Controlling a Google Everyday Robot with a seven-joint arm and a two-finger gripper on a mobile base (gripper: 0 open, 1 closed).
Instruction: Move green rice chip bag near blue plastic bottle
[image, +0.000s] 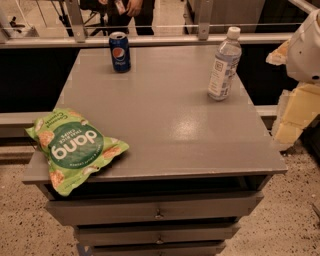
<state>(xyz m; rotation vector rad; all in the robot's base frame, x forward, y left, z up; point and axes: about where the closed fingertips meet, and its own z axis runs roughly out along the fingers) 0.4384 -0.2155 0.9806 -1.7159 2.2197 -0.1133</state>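
The green rice chip bag (75, 147) lies flat at the front left corner of the grey cabinet top (165, 125), its "dang" circle upside down and its lower end hanging over the front edge. The blue plastic bottle (224, 64), clear with a white cap and a white-bluish label, stands upright at the back right of the top. The two are far apart, on a diagonal across the top. My open gripper is in view; its white rounded wrist shows at the right edge, beyond the cabinet's right side and level with the bottle.
A blue Pepsi can (120, 51) stands upright at the back left of the top. A rail (150, 40) runs behind the cabinet, with a person's legs beyond it. Drawers (157, 212) lie below the front edge. My gripper's cream-coloured fingers are to the right.
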